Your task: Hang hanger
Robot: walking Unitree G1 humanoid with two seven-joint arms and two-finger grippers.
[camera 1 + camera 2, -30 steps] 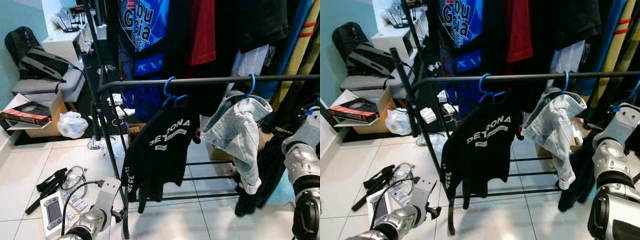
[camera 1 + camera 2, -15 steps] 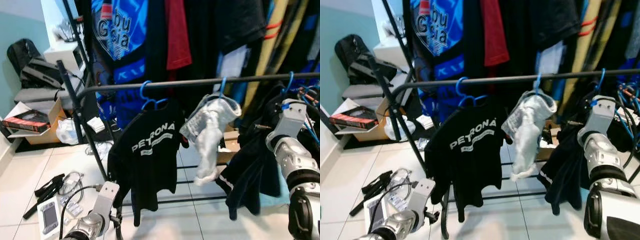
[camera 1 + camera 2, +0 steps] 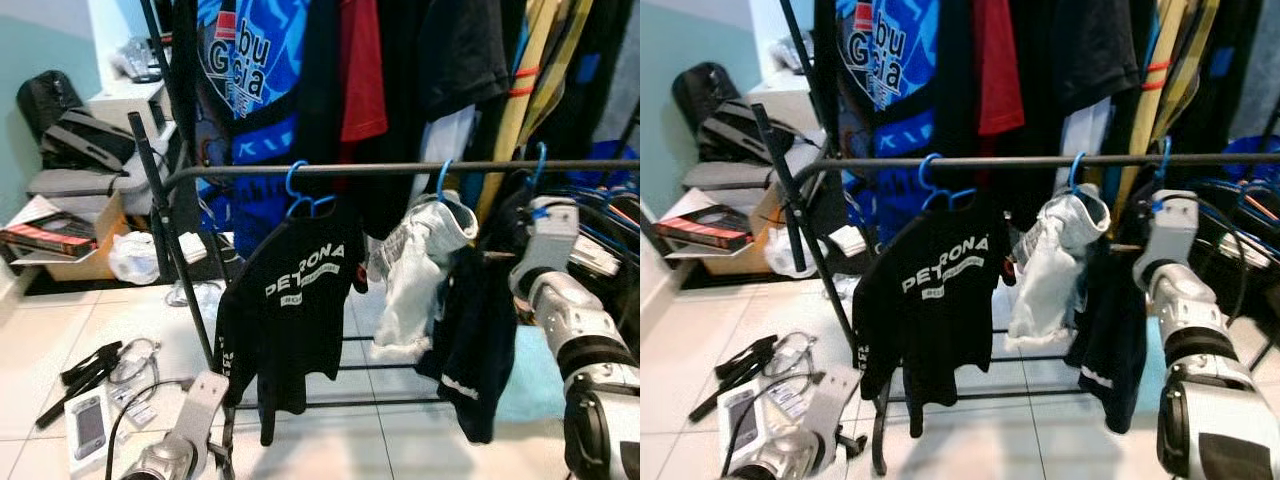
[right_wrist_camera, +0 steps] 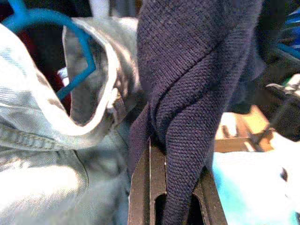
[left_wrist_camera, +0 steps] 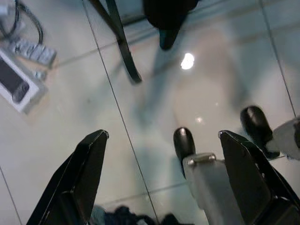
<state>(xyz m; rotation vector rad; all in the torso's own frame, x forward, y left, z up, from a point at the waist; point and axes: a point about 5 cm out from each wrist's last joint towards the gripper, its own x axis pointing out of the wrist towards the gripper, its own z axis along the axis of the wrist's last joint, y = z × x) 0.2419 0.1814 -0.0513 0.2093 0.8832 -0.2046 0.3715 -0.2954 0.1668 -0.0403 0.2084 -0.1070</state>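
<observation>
- Left eye view: right gripper point(image 3: 500, 258) is up at the black rack rail point(image 3: 400, 168), in plain view beside the dark navy garment point(image 3: 470, 340) it carries. That garment's blue hanger point(image 3: 537, 163) has its hook over the rail, just above the gripper. Just beside the gripper on its left side hangs a pale denim jacket point(image 3: 415, 270) on its own blue hanger point(image 3: 442, 180); further left on the same rail, a black PETRONA shirt point(image 3: 290, 320).
- Right eye view: same layout. Left gripper point(image 3: 845, 440) hangs low near the white tiled floor point(image 3: 700, 330), by the rack's foot. Cables and a small white device point(image 3: 740, 425) lie on the floor beside it. Upper rail behind carries a blue printed shirt point(image 3: 875, 60) and a red one point(image 3: 998, 60).
- Left wrist view: left gripper's fingers point(image 5: 79, 178) are spread wide, nothing between them, pointing down at bare tile. The robot's black feet show below.
- Right wrist view: right gripper's fingers point(image 4: 143, 192) are closed, pinching a fold of the navy knit fabric. Denim jacket and its blue hanger are touching-close on one side.
</observation>
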